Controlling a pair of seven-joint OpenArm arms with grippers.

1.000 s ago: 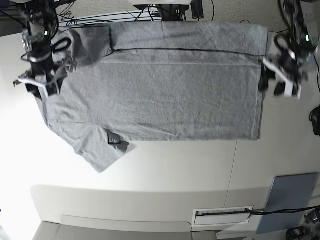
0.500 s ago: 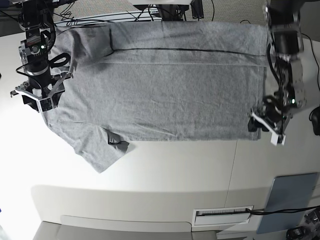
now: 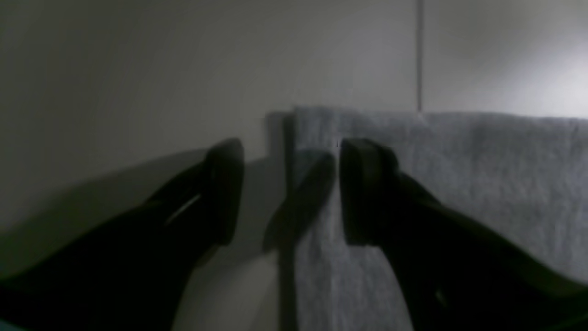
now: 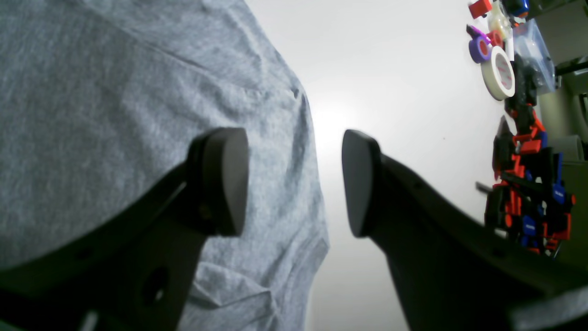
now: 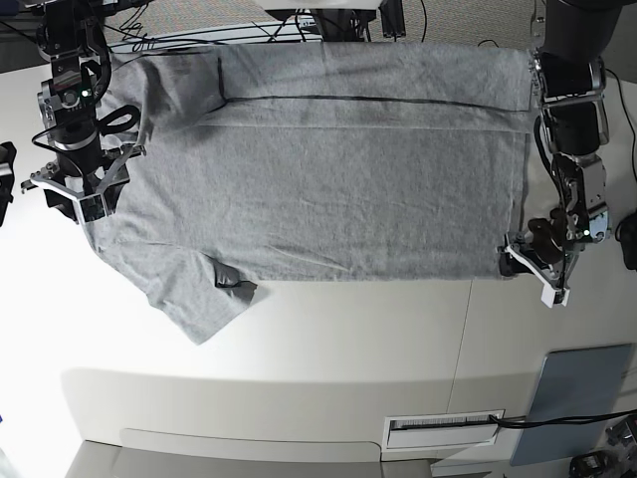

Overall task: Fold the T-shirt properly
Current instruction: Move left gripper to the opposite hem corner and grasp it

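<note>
The heather-grey T-shirt [image 5: 328, 169] lies spread flat on the white table [image 5: 328, 339], with one sleeve [image 5: 194, 294] sticking out at the lower left. No lettering shows. My left gripper [image 5: 514, 262] is open at the shirt's lower right hem corner. In the left wrist view it [image 3: 289, 188] straddles the shirt's edge [image 3: 459, 184], one finger over cloth and one over table. My right gripper [image 5: 72, 199] is open at the shirt's left edge near the shoulder. In the right wrist view it [image 4: 294, 181] has one finger over the cloth [image 4: 92, 92] and one over bare table.
Cables [image 5: 249, 30] run along the table's far edge. A grey-blue panel [image 5: 577, 398] and a white slotted box [image 5: 443, 430] sit at the lower right. Tape rolls [image 4: 498, 73] and red-and-blue parts [image 4: 528, 193] lie beyond the right gripper.
My left gripper has moved down along the shirt's right hem to its lower corner. My right gripper dropped slightly along the left edge, then held still.
</note>
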